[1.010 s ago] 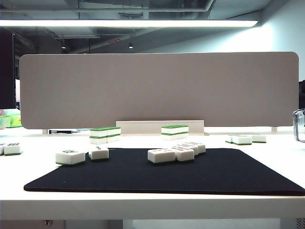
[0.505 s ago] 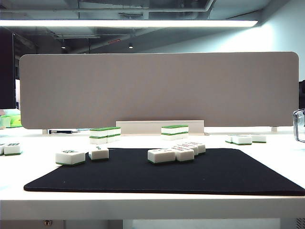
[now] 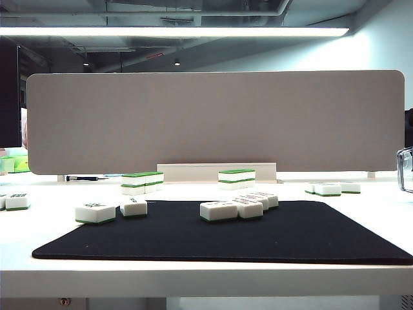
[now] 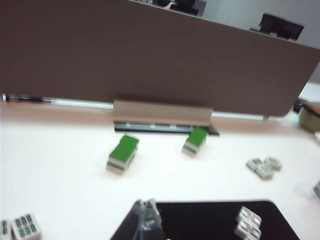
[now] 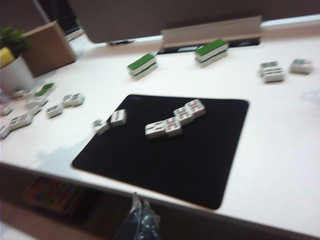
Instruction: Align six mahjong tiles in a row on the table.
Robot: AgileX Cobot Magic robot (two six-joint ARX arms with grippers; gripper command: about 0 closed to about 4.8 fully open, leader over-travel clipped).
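Beyond the left fingers [image 4: 146,220], which are pressed together with nothing between them, you are looking at the black mat [image 4: 210,220] lying on the white bench [image 4: 60,165]. The left fingers are showing in front of the mat's far left corner, and two of the mahjong tiles [image 4: 247,222] are sitting on the mat off to one side of them, well apart. Farther out from those fingers, two green-topped stacks [image 4: 123,153] are standing on the bare bench before the grey divider [image 4: 150,60].

You are seeing the right fingers [image 5: 140,220] held back off the bench edge, low in their wrist view; they appear to be closed and are carrying nothing, though the picture is blurred. Ahead of them the mat is spreading out, with a touching diagonal run of four tiles [image 5: 175,119] near its middle and two more tiles [image 5: 110,121] at its far side edge, the outer one half off the mat. All six are lying well clear of both sets of fingers.

In the exterior view, neither arm is showing; the tiles [image 3: 235,206] are resting along the mat's [image 3: 258,236] back edge.
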